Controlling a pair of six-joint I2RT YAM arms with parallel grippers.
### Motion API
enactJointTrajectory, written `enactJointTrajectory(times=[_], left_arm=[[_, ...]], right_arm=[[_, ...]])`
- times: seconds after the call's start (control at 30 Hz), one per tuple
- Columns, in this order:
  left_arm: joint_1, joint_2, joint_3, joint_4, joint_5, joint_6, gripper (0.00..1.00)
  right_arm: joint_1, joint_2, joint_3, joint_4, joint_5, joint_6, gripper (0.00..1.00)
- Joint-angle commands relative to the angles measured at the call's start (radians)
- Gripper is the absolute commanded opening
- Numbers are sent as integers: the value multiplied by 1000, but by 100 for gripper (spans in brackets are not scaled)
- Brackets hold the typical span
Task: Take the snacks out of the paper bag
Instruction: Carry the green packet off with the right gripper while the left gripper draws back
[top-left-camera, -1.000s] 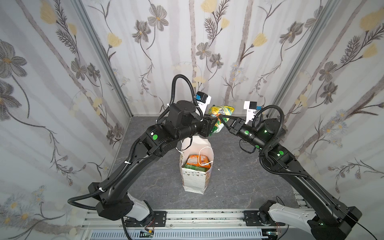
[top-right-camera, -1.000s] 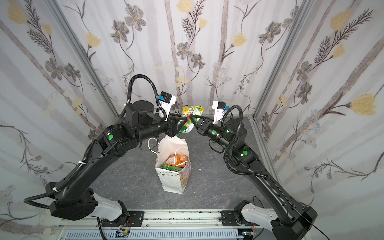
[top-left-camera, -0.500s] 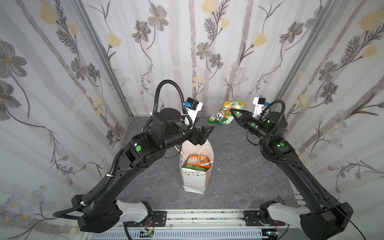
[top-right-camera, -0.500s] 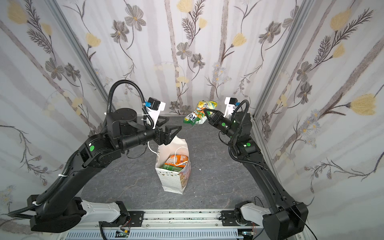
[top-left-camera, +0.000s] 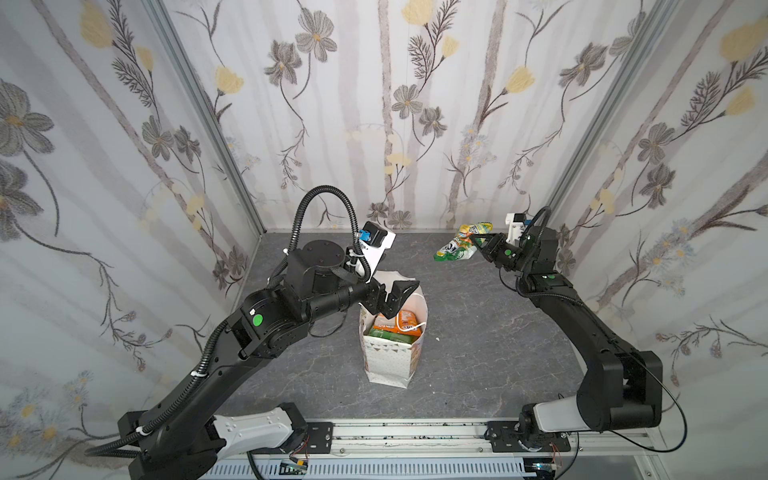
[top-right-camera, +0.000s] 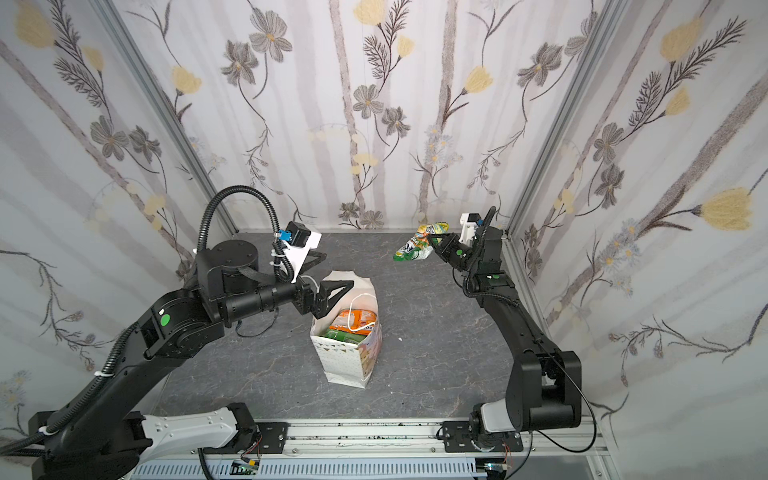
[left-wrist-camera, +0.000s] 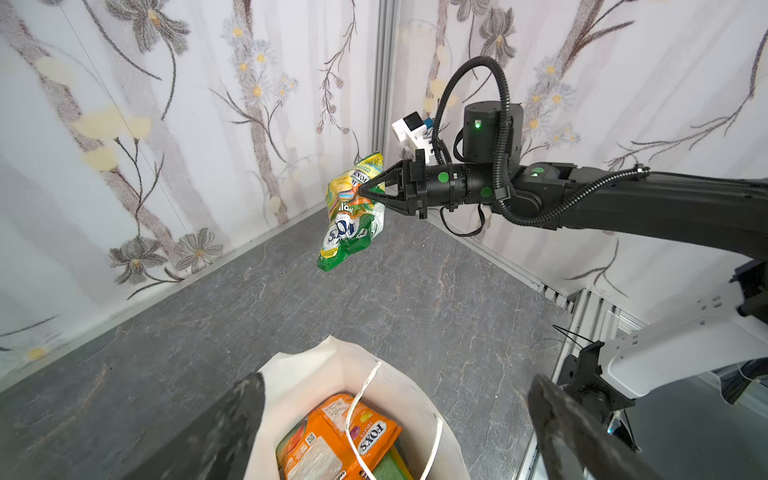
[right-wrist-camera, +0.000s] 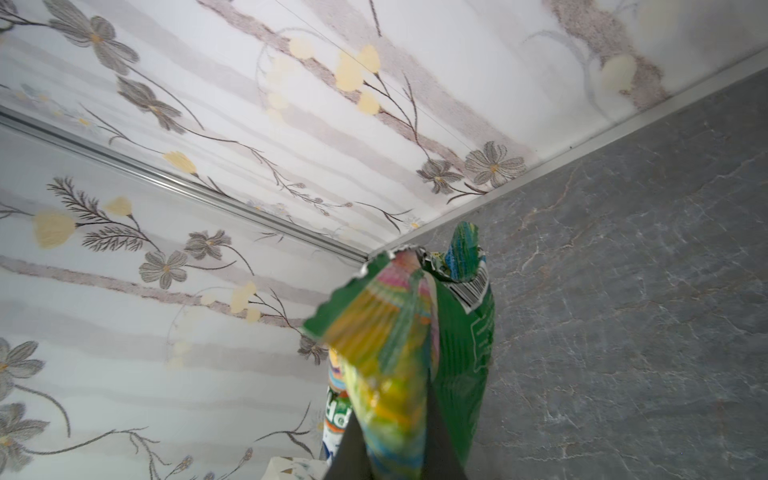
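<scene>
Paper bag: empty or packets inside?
Not empty. An orange packet and a green packet show in the open mouth of the upright paper bag.

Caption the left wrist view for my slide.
Right end effector holds a green-yellow snack packet over the grey tabletop; an orange packet sits in the paper bag.

Floral-papered booth, grey marbled worktop (top-left-camera: 478, 332)
Three walls (top-left-camera: 374, 104) carry pale wallpaper — grey and yellow flowers — joined by aluminium corner posts (top-left-camera: 212, 124); soft even light, a slotted metal rail (top-left-camera: 415, 432) edging the worktop.
</scene>
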Motion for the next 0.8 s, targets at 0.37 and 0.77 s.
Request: enactJointTrajectory(times=[0.37,0.77], left_arm=[[-1,-43,-51,-5,-35,-16,100],[-8,-43,-81,4,-73,-33,100]], right_arm=[[-49,421,154,73,-35,-75,0],[-49,698,382,28,-23,-29,0]])
